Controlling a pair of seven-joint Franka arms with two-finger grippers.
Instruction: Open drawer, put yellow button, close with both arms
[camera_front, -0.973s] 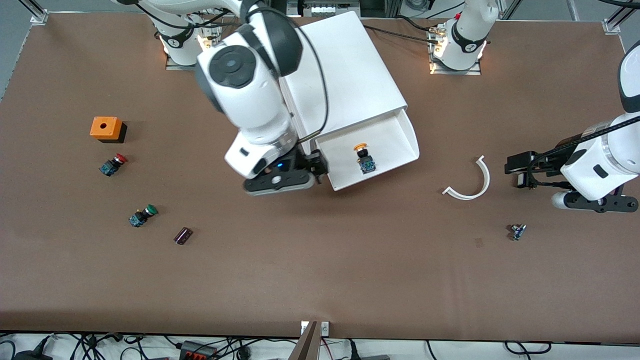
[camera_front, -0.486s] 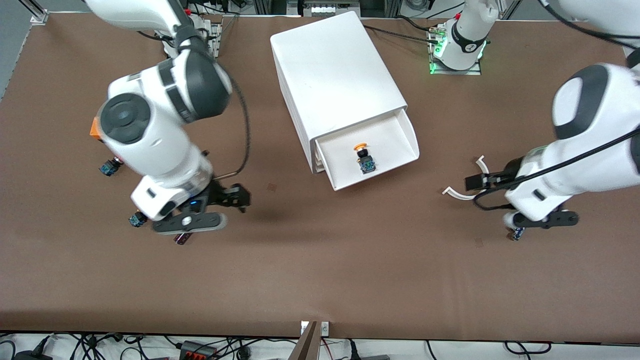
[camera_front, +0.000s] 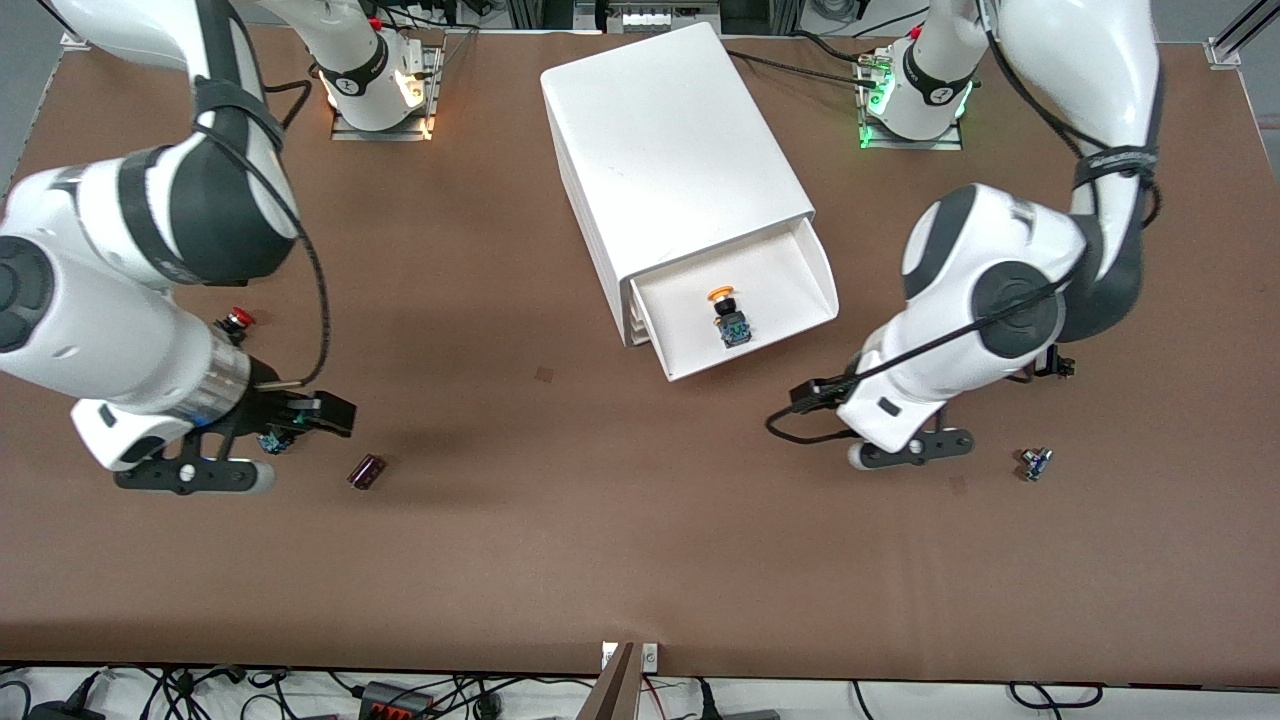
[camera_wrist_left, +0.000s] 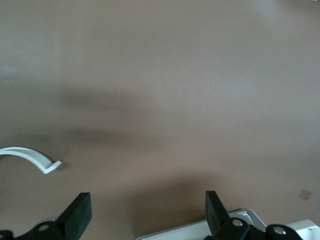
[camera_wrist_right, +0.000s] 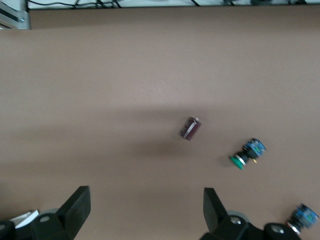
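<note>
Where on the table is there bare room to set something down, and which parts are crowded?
The table is bare along its edge nearest the front camera, and between the purple part and the open drawer. It is crowded under the right gripper, by the green button and red button, and under the left gripper near the white arc.

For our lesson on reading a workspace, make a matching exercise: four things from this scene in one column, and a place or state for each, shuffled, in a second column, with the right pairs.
Things:
1. yellow button
2. drawer
3. left hand
4. right hand

Places or states:
A. open, over bare table near the drawer's front
B. pulled out of the cabinet
C. open, over the table near the green button
D. lying inside the drawer

Pairs: 1-D, 2-B, 3-A, 4-C
</note>
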